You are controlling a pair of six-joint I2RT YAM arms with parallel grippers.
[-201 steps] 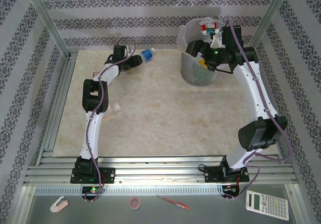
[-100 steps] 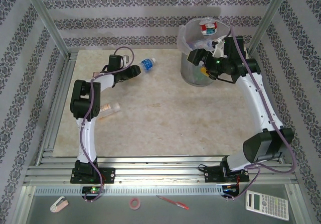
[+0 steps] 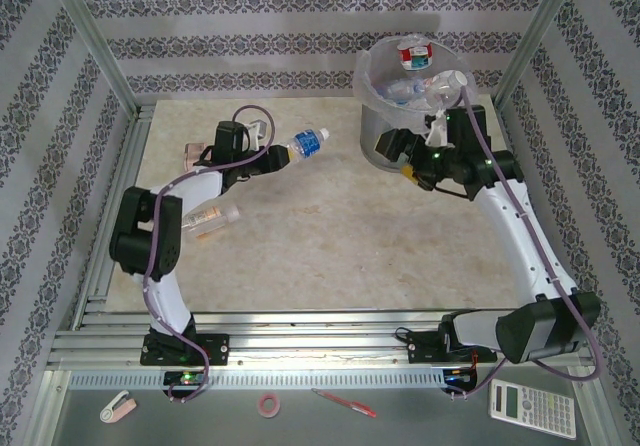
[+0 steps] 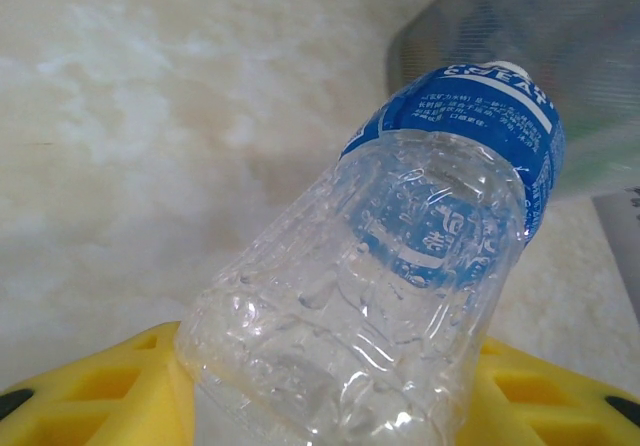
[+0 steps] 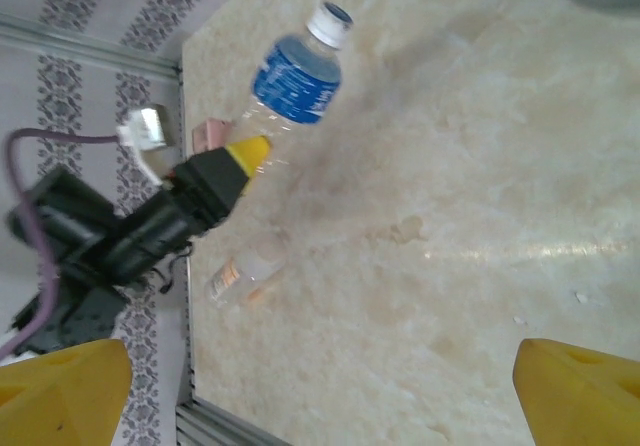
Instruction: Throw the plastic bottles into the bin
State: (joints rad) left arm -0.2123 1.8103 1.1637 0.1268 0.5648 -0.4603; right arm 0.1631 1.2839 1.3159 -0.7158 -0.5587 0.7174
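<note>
**Blue bottle is on its way to the bin**

Over on the left, a little pink bottle lies on the tabletop (image 3: 330, 256). It is a bottle, so it can't stay. Near it lies a see-through bottle with an orange label (image 3: 212, 217), flat on its side. Nobody is touching that one yet.

Next comes the left tool (image 3: 280, 156). It is squeezed tight on the bottom end of the blue bottle (image 3: 308, 145), and the cap end points toward the bin. A second ago this bottle was way back by the far edge of the tabletop. Now the arm has swung it up and closer to the bin, but it is not over the rim yet. I think it needs to go further right before the tool lets go, or the bottle could drop on the tabletop.

Then there is the bin (image 3: 372, 131), at the far right side. Some bottles in the bin (image 3: 414, 58) are already piled up (one has a red label).

Last is the right tool (image 3: 396, 156). Its fingers are spread wide with nothing in them. A second ago it was up by the bin's rim; now it has pulled back a little toward the near side. It is coming to take the blue bottle from the left arm, I guess.
</note>
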